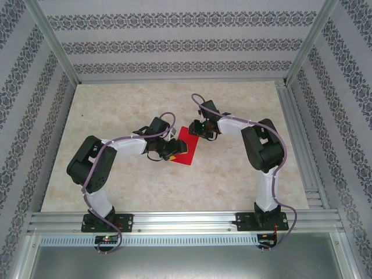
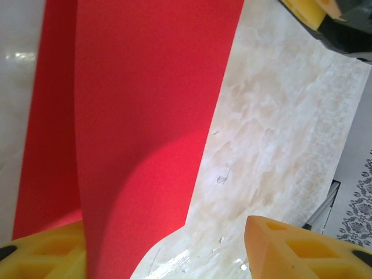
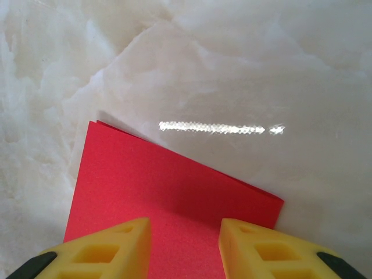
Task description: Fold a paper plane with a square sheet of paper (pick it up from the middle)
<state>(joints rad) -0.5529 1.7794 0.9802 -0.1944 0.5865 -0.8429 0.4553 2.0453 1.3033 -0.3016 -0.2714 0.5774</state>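
Left claw [image 1: 165, 149] parted, right claw [image 1: 201, 129] parted, both reaching inward, tilted down

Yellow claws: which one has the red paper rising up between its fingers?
The left gripper: a flap of the red paper stands up between its jaws. Under the right gripper it lies flat.

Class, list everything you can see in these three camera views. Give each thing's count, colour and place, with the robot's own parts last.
sheet of paper: one, bright red, folded over, mid-table
table: one, pale marbled, under everything
walls: three, white with grey patterned bands, around the table
frame rails: several, silver, along the edges
left arm, right arm: two, black and white, near edge
left gripper: one, yellow fingers apart, raised paper layer between
right gripper: one, yellow fingers apart, over the paper
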